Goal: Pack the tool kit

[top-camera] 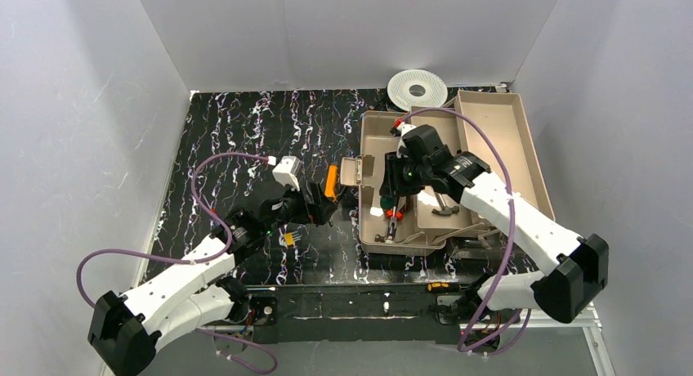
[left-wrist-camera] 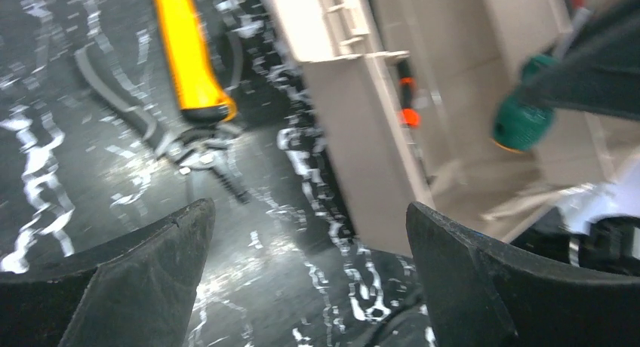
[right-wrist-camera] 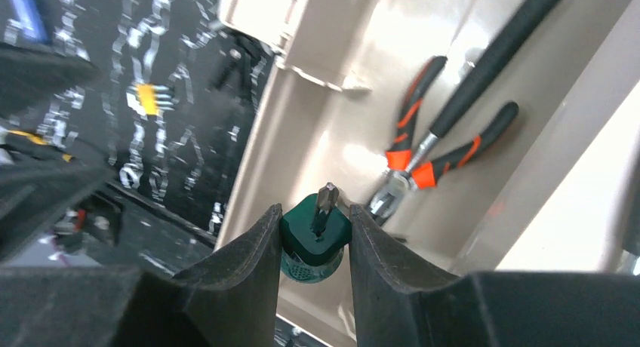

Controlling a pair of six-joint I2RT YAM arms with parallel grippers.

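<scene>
The toolbox [top-camera: 369, 139] lies open at the right of the table, its beige inside facing up. My right gripper [right-wrist-camera: 315, 215] hangs over its near left part, shut on the green screwdriver [right-wrist-camera: 317, 237], whose bit points back toward the wrist. The red pliers [right-wrist-camera: 445, 139] lie inside the box with a black-handled tool [right-wrist-camera: 490, 56] across them. A hammer [top-camera: 441, 206] rests in the box too. My left gripper [left-wrist-camera: 308, 215] stands wide open over the dark tabletop just left of the toolbox wall [left-wrist-camera: 355, 143], holding nothing. An orange-handled tool [left-wrist-camera: 189, 53] lies ahead of it.
A beige tray [top-camera: 523, 159] lies against the right side of the toolbox. The round white spool [top-camera: 417, 88] sits at the back wall. A small yellow piece [top-camera: 290, 239] lies on the table near the left arm. White walls close in three sides.
</scene>
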